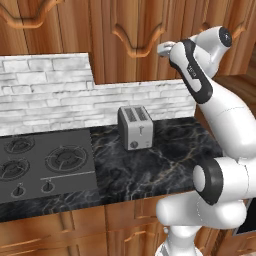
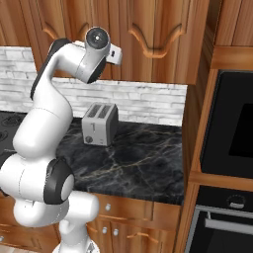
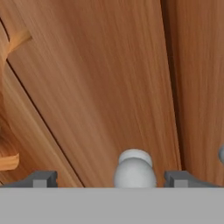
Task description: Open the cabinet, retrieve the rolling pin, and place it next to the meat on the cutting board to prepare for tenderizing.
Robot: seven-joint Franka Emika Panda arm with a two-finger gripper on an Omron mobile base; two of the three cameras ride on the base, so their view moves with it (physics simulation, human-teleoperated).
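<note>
The claw [image 3: 111, 178] stood with its two fingers spread wide apart, one on each side of a small round silver knob [image 3: 134, 169], and held nothing. In the hand view the knob sat between the tips but nearer the right one than the left, so the grip was not centred. The knob belonged to the cabinet [image 1: 130, 35], the tall reddish-brown one above the counter, and its doors were shut, with the seam between them running just to the right of the knob. Another silver knob [image 3: 222, 154] peeked in at the right edge of that view. From the base views the arm reached up and forward to the cabinet face, above a toaster [image 1: 135, 127] on the dark marble counter [image 2: 143, 153]. The rolling pin, the meat and the board could not be seen, and the pin was presumably behind the closed doors. The main risk seemed to be the grip itself: a small round knob gave little to hold, and if the fingers closed off-centre, or not far enough forward, they might slip off it when the arm pulled. A pull that ran straight back instead of following the door's swing could also drag the fingers off. A wide swing might bring the elbow down near the toaster.
</note>
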